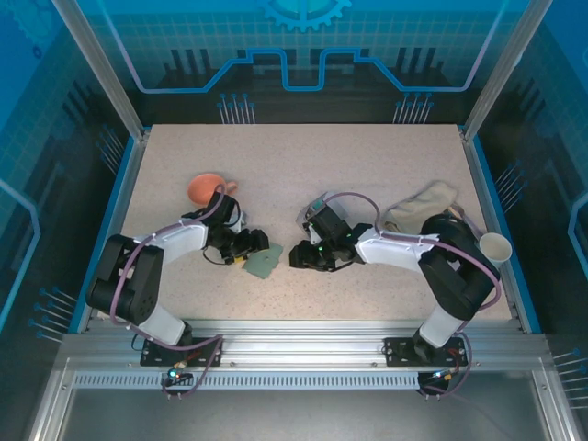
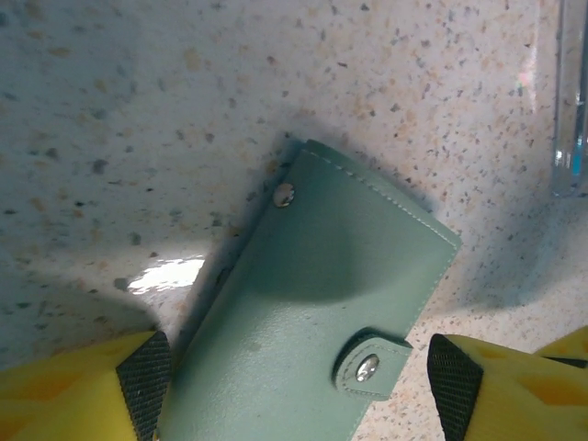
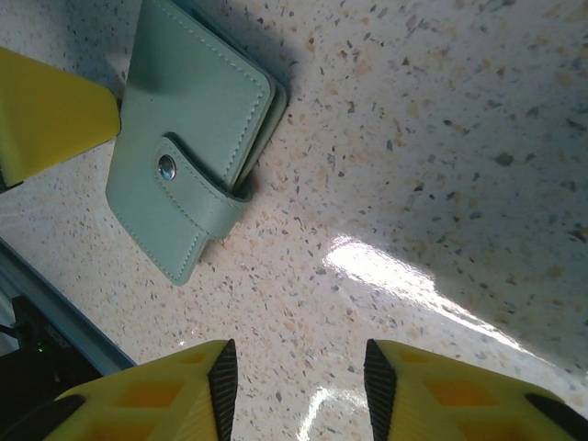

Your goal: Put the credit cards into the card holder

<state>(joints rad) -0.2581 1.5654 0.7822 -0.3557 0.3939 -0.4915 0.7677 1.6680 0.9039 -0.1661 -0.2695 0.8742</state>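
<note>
Straddling the closed sage-green folding card holder on the speckled tabletop with my left gripper wide, I judged a square, centred pinch best, my right gripper part-open and empty.

Card holder: sage-green leather-look, fine grain, matt, stitched edges; snap studs bright metal. Surface: speckled stone-look, smooth, glare patches. Box, upper right of frame: clear glossy plastic. Left end effector fingers: yellow matt plastic; pads black, textured.
</note>
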